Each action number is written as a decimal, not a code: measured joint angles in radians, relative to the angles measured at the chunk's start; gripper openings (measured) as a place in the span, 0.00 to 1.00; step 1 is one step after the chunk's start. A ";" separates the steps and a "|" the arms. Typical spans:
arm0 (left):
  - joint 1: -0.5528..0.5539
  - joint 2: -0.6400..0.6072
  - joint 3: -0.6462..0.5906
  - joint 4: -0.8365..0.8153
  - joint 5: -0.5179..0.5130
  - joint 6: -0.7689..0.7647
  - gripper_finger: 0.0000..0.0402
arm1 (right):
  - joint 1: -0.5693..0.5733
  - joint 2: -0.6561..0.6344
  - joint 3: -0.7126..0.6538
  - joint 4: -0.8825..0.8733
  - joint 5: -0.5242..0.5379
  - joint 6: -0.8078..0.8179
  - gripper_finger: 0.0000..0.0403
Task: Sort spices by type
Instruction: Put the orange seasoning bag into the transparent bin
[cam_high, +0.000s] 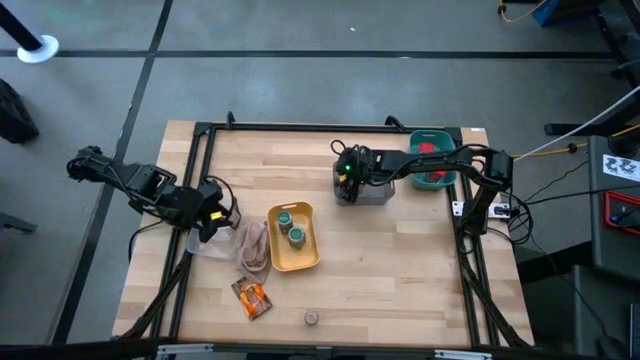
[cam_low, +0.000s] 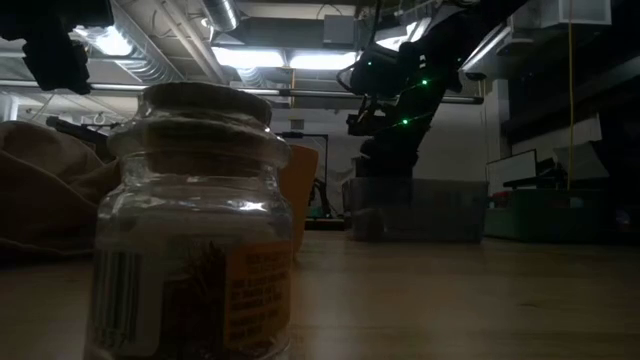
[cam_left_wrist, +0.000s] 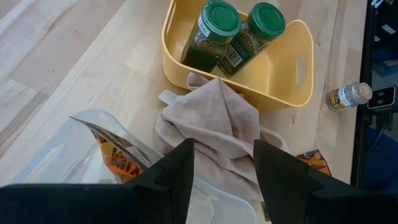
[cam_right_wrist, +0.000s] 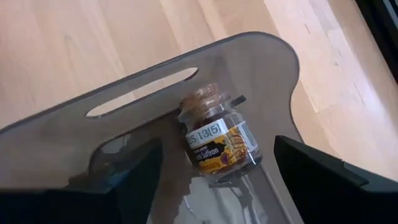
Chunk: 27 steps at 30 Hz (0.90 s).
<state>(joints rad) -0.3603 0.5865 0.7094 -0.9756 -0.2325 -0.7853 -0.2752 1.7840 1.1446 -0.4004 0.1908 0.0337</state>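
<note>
My right gripper (cam_high: 346, 180) (cam_right_wrist: 217, 149) hangs open over the grey tray (cam_high: 375, 190) (cam_right_wrist: 273, 68). A tiny round cork-topped jar (cam_right_wrist: 217, 140) lies on its side on that tray's floor, below the gap between the fingers. My left gripper (cam_high: 208, 217) (cam_left_wrist: 224, 168) is open above the clear tray (cam_high: 203, 242) (cam_left_wrist: 56, 149), which holds a sachet (cam_left_wrist: 118, 155) with orange print. Two green-lidded jars (cam_high: 290, 227) (cam_left_wrist: 233, 31) lean in the yellow tray (cam_high: 300, 255) (cam_left_wrist: 292, 68). Red blocks (cam_high: 430, 150) sit in the teal tray (cam_high: 445, 135). Another tiny jar (cam_high: 312, 318) (cam_low: 190, 220) (cam_left_wrist: 349, 96) and an orange-brown sachet (cam_high: 252, 297) rest on the table.
A beige cloth (cam_high: 252, 245) (cam_left_wrist: 217, 124) lies crumpled between the clear tray and the yellow tray, its edge against the yellow tray's wall. A black frame (cam_high: 300, 128) borders the table. Bare wood (cam_high: 400, 270) shows right of the yellow tray and toward the near edge.
</note>
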 joint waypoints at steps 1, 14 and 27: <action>0.000 0.000 0.000 0.000 0.000 0.000 0.37 | 0.000 0.000 0.000 0.000 0.000 -0.012 0.76; 0.000 0.000 0.000 0.113 -0.009 0.080 0.37 | 0.000 0.000 0.000 0.000 0.000 -0.016 0.76; -0.189 0.245 0.001 0.430 0.073 0.385 0.37 | 0.031 -0.033 0.163 -0.322 0.009 0.061 0.76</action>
<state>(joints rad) -0.5498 0.8315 0.7101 -0.5456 -0.1594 -0.4004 -0.2447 1.7512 1.3076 -0.7220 0.1998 0.0943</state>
